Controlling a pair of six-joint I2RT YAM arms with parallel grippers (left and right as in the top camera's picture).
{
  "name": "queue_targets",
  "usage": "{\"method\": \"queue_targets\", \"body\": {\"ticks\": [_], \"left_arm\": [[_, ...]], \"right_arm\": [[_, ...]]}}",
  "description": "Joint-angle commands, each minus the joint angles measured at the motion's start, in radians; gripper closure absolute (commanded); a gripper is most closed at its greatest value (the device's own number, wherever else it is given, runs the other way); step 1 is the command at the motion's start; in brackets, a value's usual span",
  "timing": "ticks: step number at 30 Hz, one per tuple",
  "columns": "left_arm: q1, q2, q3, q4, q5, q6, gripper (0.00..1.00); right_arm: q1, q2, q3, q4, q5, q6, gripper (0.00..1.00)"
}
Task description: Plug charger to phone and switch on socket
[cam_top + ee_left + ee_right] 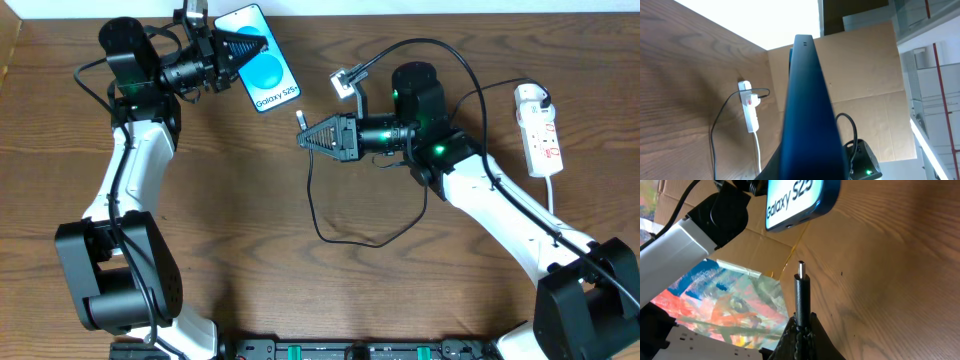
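- While the left gripper [240,47] is clamped down on the phone [272,78] near the back edge of the table [220,200], the screen faces up at the overhead camera, bright blue with "Galaxy S25+" readable on it.
- From the left wrist view, the phone [807,115] shows up edge-on as a dark blue sliver running right up the middle of the shot.
- Right gripper [308,138] is pinched tight on the charger [318,215], grabbing it just behind the connector tip [299,117].
- In the right wrist view, the connector tip [801,269] pokes out past the fingers [817,342] and points up toward the bottom edge of the phone [800,200]. The two are clearly apart, not touching.
- The rest of the charger's cable drops off the right gripper, swings into a big loose loop on the wood toward the front of the table, then heads back under the right arm.
- The socket [540,130] lies on the far right side of the table, well apart from the phone. The white plug [532,98] sits at its back end and a white lead [553,195] trails off the front end.
- The left wrist view catches the socket [751,112] too, lying flat on the wood with a thin black cable coming off the plug.
- Whether the socket's switch is on or off is too small to tell in any of the views.
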Motion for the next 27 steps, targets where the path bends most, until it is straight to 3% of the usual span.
{"method": "queue_targets", "body": {"ticks": [1, 16, 27], "left_arm": [[-0.003, -0.005, 0.009, 0.012, -0.002, -0.021, 0.93], [-0.009, -0.005, 0.009, 0.019, 0.002, -0.025, 0.93], [-0.022, -0.005, 0.009, 0.188, -0.032, -0.177, 0.93]], "right_arm": [[0.008, -0.011, 0.018, 0.008, -0.018, 0.006, 0.99], [0.021, -0.011, 0.018, 0.016, -0.029, 0.013, 0.99], [0.018, -0.011, 0.018, 0.087, -0.063, 0.013, 0.99]]}}
